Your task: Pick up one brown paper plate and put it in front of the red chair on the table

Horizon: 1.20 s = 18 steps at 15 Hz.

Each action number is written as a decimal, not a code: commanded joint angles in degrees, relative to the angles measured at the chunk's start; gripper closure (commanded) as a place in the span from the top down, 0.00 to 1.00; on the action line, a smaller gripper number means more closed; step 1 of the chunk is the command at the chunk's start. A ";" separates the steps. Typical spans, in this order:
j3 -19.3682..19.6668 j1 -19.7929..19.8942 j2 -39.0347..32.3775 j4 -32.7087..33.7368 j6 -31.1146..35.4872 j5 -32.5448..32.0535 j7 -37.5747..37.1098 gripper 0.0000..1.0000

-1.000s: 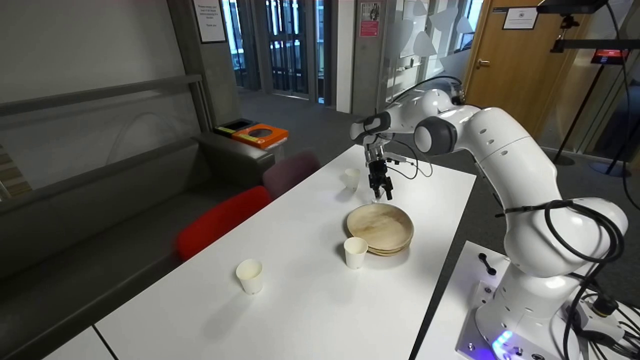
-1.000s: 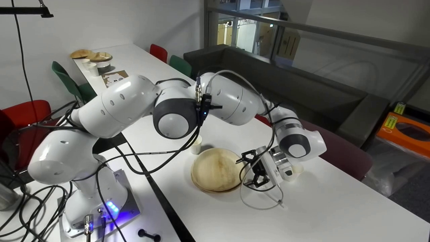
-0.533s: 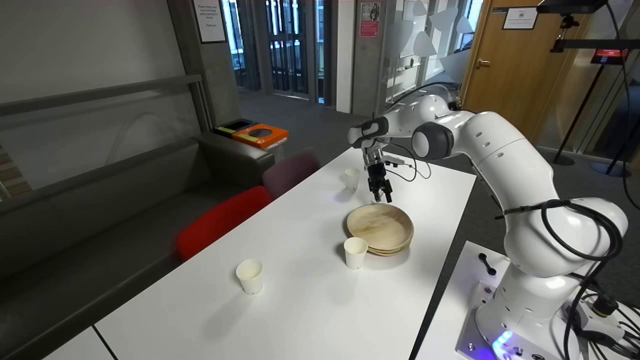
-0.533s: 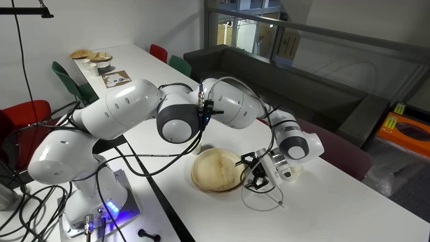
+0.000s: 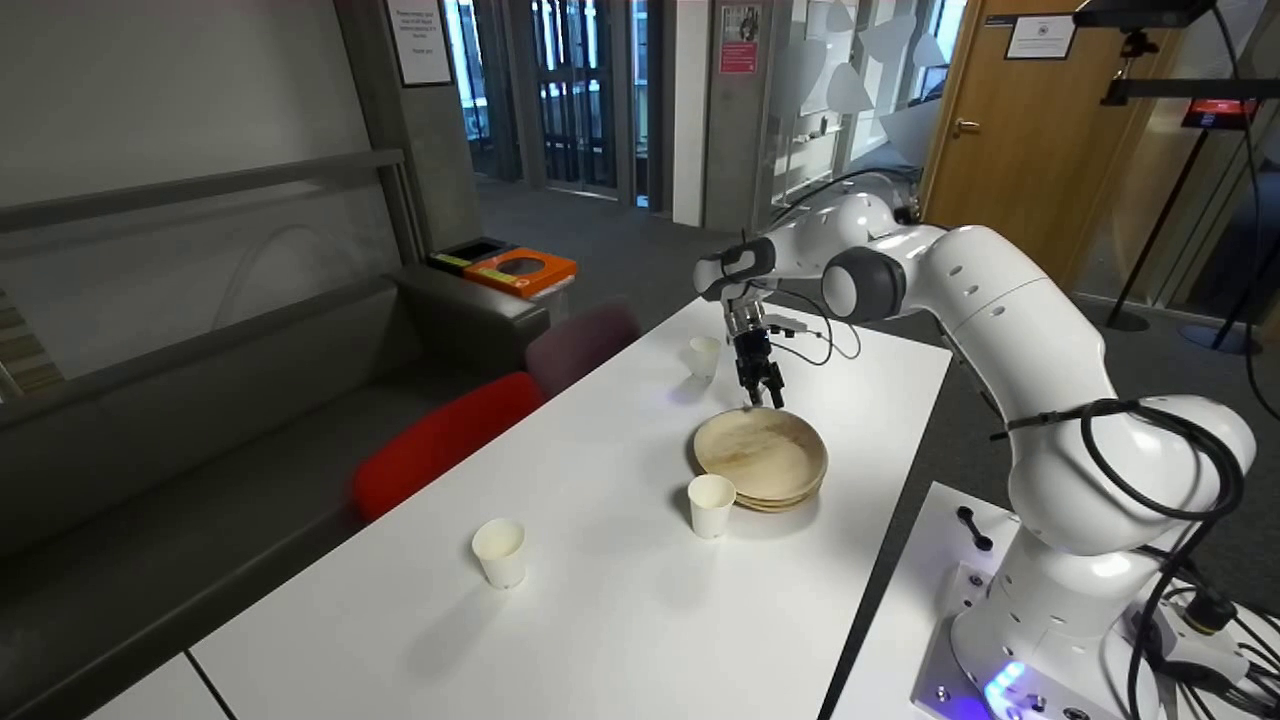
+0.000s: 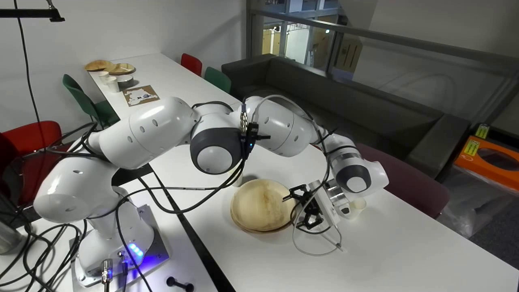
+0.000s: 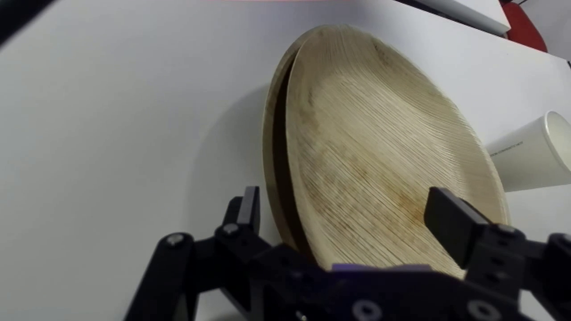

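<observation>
1. The pincer (image 7: 345, 208) stands wide, its two fingers well apart, with the brown plate (image 7: 379, 156) showing between them.
2. In the wrist view, one finger is seen just outside the plate's edge and the other in front of its hollow; I cannot tell whether either one touches it.
3. The brown plate lies face up on top of lower plates (image 5: 775, 505) that look the same. On one side, a dark gap shows between its rim and the rim below.
4. These plates sit on the white tabletop (image 5: 600, 620), well apart from the red chair (image 5: 445, 440).
5. In an exterior view, the red chair stands at the long side of the tabletop, with the grey sofa (image 5: 230, 430) behind it; only its rounded upper part shows.
6. A first cup (image 5: 711, 510) stands upright just beside the plates; whether they touch, I cannot tell.
7. A second cup (image 5: 500, 555) stands upright nearer the sofa side.
8. A third cup (image 5: 704, 358) stands near the pincer.
9. A purple chair (image 5: 582, 350) is next to the red chair, and an orange box (image 5: 515, 284) is near the sofa's end.
10. In both exterior views, the white arm (image 5: 1020, 310) reaches over the tabletop, the pincer close by the plates' rim, on the side away from the first cup.
</observation>
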<state>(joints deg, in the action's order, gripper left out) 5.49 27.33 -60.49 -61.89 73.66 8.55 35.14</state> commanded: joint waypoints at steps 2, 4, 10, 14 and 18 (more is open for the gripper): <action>-0.06 -0.06 1.84 -0.94 -2.50 -1.73 4.13 1.00; -0.06 -0.19 2.38 -1.77 -2.64 -2.33 5.81 1.00; 0.10 -0.27 5.98 -5.56 -0.88 -3.80 11.67 1.00; 0.22 -0.48 7.13 -6.72 -1.11 -4.46 13.65 1.00; 0.11 -0.77 7.36 -7.64 -1.65 -4.84 14.57 1.00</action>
<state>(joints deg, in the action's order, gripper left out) 5.61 26.94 -56.11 -65.79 72.70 4.90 47.91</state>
